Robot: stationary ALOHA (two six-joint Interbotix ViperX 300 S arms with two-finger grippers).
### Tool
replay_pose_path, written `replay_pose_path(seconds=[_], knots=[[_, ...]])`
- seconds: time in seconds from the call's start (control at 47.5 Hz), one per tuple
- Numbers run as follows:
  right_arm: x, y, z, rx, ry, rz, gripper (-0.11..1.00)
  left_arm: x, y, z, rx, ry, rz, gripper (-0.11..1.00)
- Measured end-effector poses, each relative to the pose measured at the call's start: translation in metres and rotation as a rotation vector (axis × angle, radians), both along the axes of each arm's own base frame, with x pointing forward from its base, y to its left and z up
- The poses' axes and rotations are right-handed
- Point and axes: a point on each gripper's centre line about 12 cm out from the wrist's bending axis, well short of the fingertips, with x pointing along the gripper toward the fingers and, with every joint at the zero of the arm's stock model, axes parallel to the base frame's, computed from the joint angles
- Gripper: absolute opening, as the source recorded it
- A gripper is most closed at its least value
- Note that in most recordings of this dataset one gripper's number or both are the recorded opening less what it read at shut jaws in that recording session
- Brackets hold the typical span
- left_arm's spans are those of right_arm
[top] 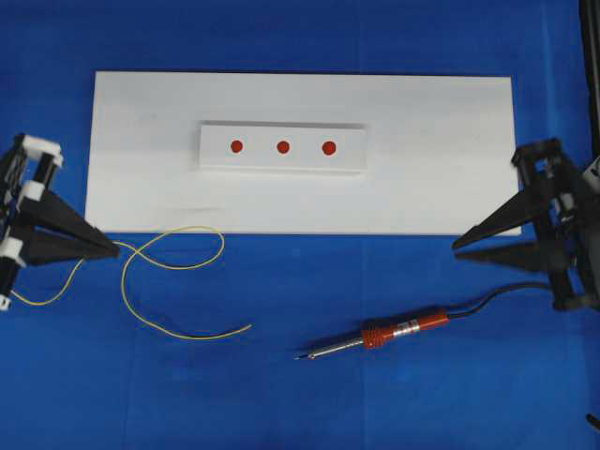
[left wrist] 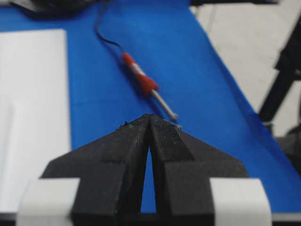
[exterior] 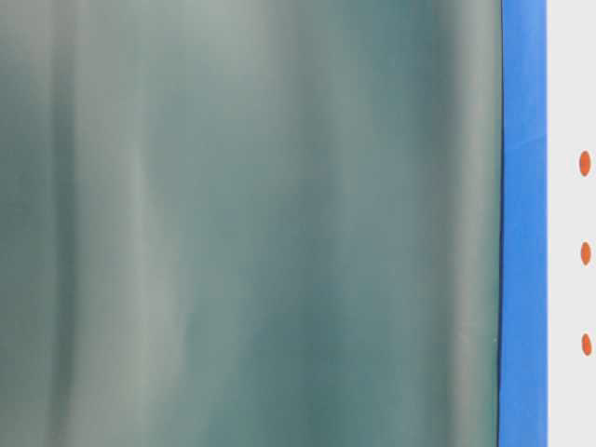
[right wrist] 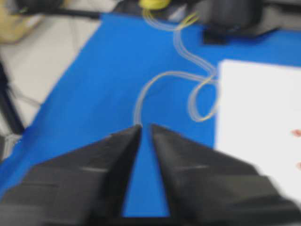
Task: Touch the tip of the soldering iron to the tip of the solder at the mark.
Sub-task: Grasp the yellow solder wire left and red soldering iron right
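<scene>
The soldering iron [top: 380, 335] lies flat on the blue table cover [top: 309, 394], near its front edge and right of centre, tip pointing left and black cord [top: 497, 295] trailing right toward the right gripper [top: 457, 249]. That gripper sits at the right edge of the cover, just off the front right corner of the white board [top: 300, 192], well apart from the iron; its two black wedge-shaped fingers [right wrist: 113, 160] stand slightly parted with a narrow gap at the tips and nothing between them. The left gripper [top: 114, 248] sits at the left edge of the cover, just off the board's front left corner, its fingers [left wrist: 131, 146] pressed together at the tips; the solder [top: 178, 267] passes right at those tips, but whether it is pinched there cannot be told. The solder is a thin yellow wire running in loose loops across the cover toward the centre, its free end lying left of the iron's tip and apart from it. The iron has an orange-red handle, a silver shaft and a dark point. The board is smooth and matte, carrying a raised white strip [top: 281, 164] with three red marks [top: 283, 146] in a row. The table-level view is mostly filled by a blurred grey-green surface.
</scene>
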Motion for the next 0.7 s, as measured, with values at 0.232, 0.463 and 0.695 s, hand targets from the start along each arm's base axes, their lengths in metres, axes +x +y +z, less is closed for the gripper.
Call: replay_pose_path(seconds=[0.232,0.463,0.695], knots=[[0.014,0.025,-0.04,0.028,0.163,0.058,0.83,0.01,-0.021,-0.033,-0.016,0.119,-0.063,0.75],[0.024,0.04,-0.077,0.049,0.266,0.056,0.81,0.022,-0.042,-0.07,-0.017,0.237,-0.113,0.8],[0.034,0.044,-0.115,0.053,0.341,0.015,0.81,0.038,-0.056,-0.105,0.008,0.298,-0.132,0.79]])
